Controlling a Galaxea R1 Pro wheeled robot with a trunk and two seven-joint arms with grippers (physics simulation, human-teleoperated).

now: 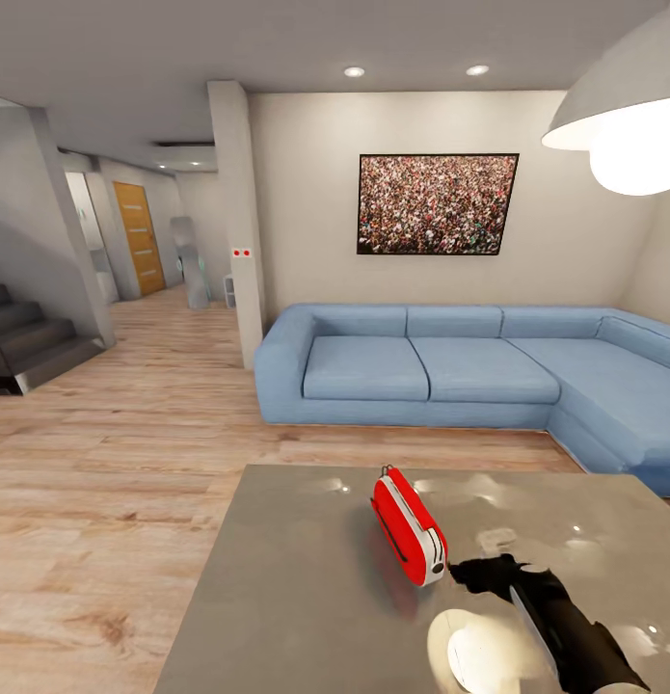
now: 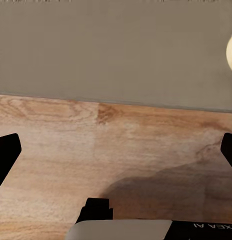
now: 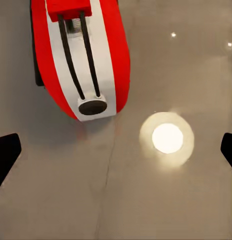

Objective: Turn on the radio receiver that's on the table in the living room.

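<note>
On the grey table point(image 1: 306, 617), head view: the radio receiver point(image 1: 409, 527) stands on edge, red faces to the sides, white rim up, roughly mid-table. Blue corner sofa point(image 1: 450, 371) and framed crowd picture point(image 1: 437, 203) behind, pendant lamp point(image 1: 624, 120) at upper right, its glare reflected on the glossy top. The right gripper point(image 1: 469, 573) reaches in from the lower right, its dark tip just beside the radio's near end; contact cannot be told. Approach from the end looks deliberate: the control on the rim faces that way.

Left wrist view: table edge point(image 2: 116, 50) above wood floor point(image 2: 96, 150). The left gripper point(image 2: 116, 150) hangs off the table side, fingertips point(image 2: 7, 150) at the frame's far edges, so spread wide and holding nothing. Parked out of the way, I judge.

Right wrist view: the radio point(image 3: 81, 55) lies just ahead of the gripper point(image 3: 116, 152), thin black handle point(image 3: 78, 55) running along the white rim to a round dark knob point(image 3: 92, 106) at the near end. Fingers point(image 3: 6, 155) set wide, nothing between them. Lamp reflection point(image 3: 167, 138) beside the radio. Radio sits off-centre of the finger gap; a small sideways correction seems needed before pressing the knob.
</note>
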